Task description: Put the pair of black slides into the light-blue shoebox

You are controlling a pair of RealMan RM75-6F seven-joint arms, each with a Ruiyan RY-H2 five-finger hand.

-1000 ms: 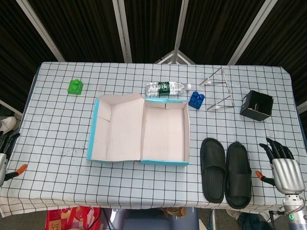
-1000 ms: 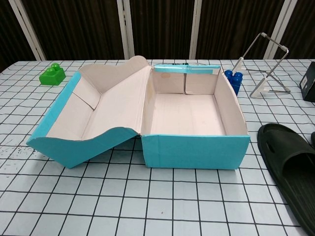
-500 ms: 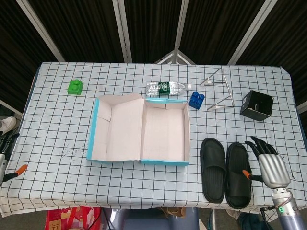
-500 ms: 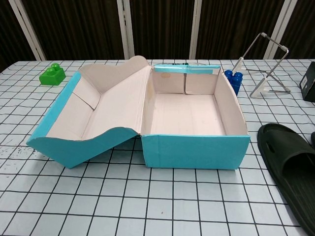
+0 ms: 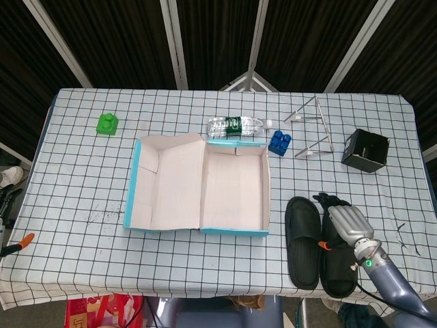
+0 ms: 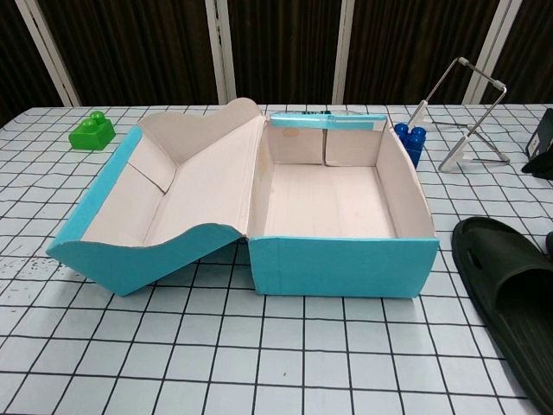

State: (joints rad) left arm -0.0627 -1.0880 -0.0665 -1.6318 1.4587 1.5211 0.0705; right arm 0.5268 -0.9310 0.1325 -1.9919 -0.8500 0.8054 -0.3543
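My right hand (image 5: 345,222) hovers over the black slides (image 5: 321,244), lying side by side on the tabletop (image 5: 82,178) just right of the open light-blue shoebox (image 5: 199,193). My fingers grip nothing. I should catch both straps together before lifting.

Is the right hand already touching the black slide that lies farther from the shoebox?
Cannot tell. In the head view the right hand overlaps the outer slide, but from above no contact or gap shows plainly. The chest view does not show the hand clearly.
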